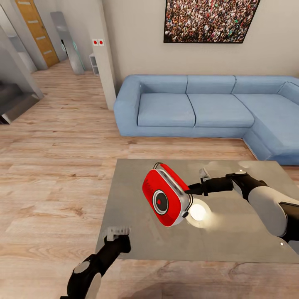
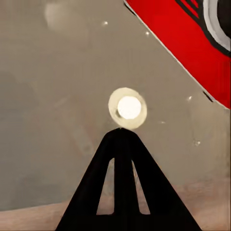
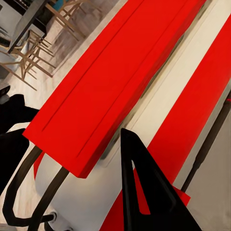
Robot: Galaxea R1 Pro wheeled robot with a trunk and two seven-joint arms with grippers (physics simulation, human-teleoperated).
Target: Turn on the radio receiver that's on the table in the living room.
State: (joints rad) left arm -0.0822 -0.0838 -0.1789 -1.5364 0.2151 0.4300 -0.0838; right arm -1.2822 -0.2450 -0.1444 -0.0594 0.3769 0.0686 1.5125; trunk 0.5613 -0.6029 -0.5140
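R hand seen pressed against back edge of radio receiver, which is tilted up off table; fingers are clamped on it. In R wrist view, one dark finger is laid along white trim betw. red panels. L hand held at near-left table edge, nothing in it, fingers close together. Lamp glare reflected on glossy grey top beside radio. Blue corner sofa beyond, crowd picture on wall, wood plank floor.
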